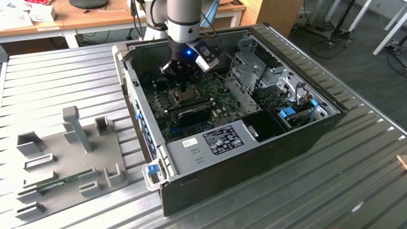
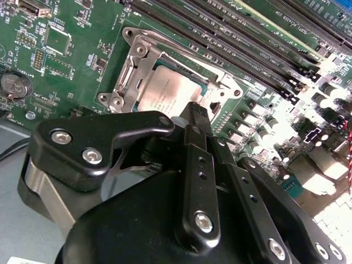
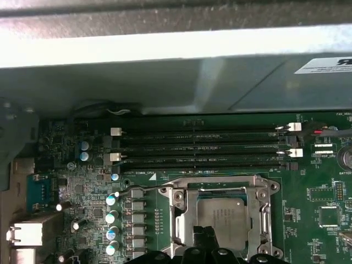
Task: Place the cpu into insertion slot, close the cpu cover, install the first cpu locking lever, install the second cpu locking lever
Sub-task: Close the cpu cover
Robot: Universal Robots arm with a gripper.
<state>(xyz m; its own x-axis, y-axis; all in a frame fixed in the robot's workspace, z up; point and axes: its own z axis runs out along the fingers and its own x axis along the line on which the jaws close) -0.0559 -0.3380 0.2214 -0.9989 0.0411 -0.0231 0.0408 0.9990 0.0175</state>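
Observation:
The cpu (image 2: pixel 165 93) (image 3: pixel 223 217) lies flat in the insertion slot (image 1: pixel 184 98) on the green motherboard (image 1: pixel 213 88) inside the open computer case. The cpu cover (image 2: pixel 132 71) (image 3: pixel 220 184), a silvery frame, lies down around the chip's metal top. My gripper (image 1: pixel 183 89) reaches straight down into the case, fingers drawn together into one narrow tip. That tip (image 2: pixel 193 113) rests at the chip's edge, on or just above the cover's rim, with nothing held. Black gripper parts (image 3: pixel 203 245) hide the near edge of the slot.
Long black memory slots (image 2: pixel 231 33) (image 3: pixel 198 146) run beside the socket. A round coin battery (image 2: pixel 12 85) and a row of capacitors (image 3: pixel 111 217) sit nearby. Drive cages (image 1: pixel 254 67) crowd the case's right side in the exterior view. A grey fixture plate (image 1: pixel 70 157) lies outside it at that view's left.

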